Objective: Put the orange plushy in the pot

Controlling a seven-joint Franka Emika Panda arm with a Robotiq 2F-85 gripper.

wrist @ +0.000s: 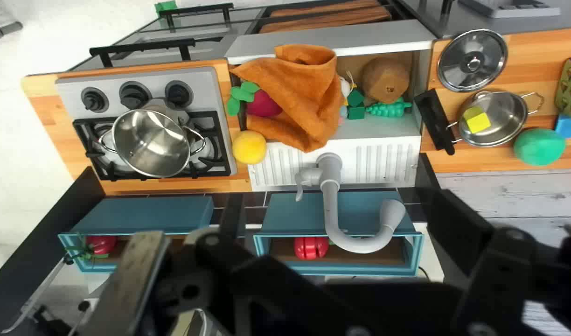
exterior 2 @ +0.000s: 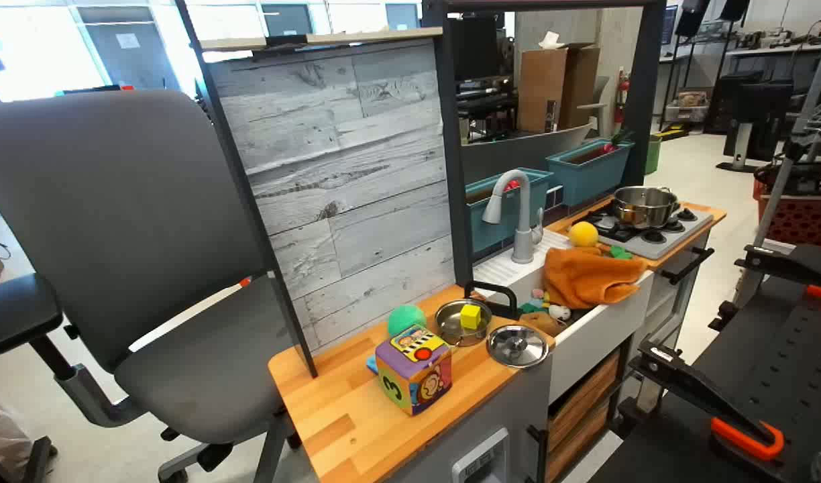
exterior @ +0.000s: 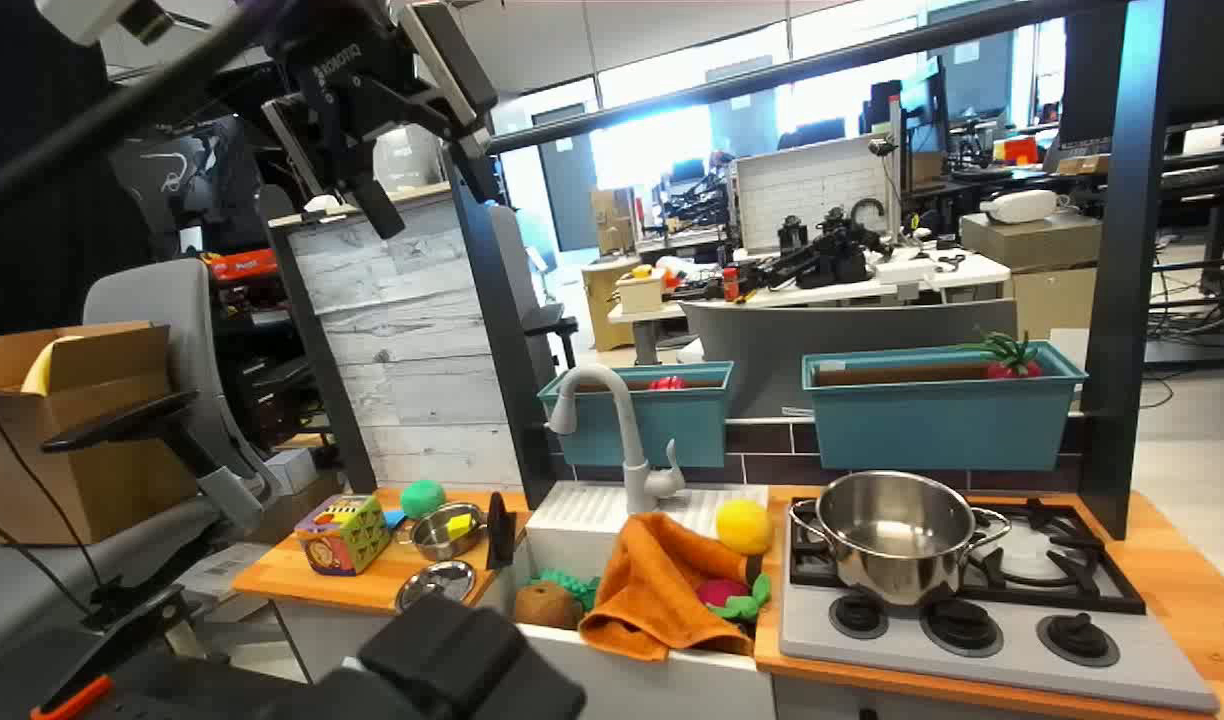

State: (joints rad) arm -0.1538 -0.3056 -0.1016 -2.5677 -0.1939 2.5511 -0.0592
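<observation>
Wooden counter (wrist: 530, 56): my fingers (exterior: 376, 207), wide apart, empty, should centre on yellow ball (wrist: 249, 147), likely target, then lift high toward pot (wrist: 151, 143), wrist-view nine o'clock.

We hang our tool (exterior: 432, 192) high at the upper left of an exterior view, its fingers (exterior: 378, 208) pointing down on a slight slant and spread well apart, the name ROBOTIQ lettered on its black body (exterior: 342, 88). In our wrist view, the same fingers extend, blurred, from the lower edge, a wide gap between them.
</observation>
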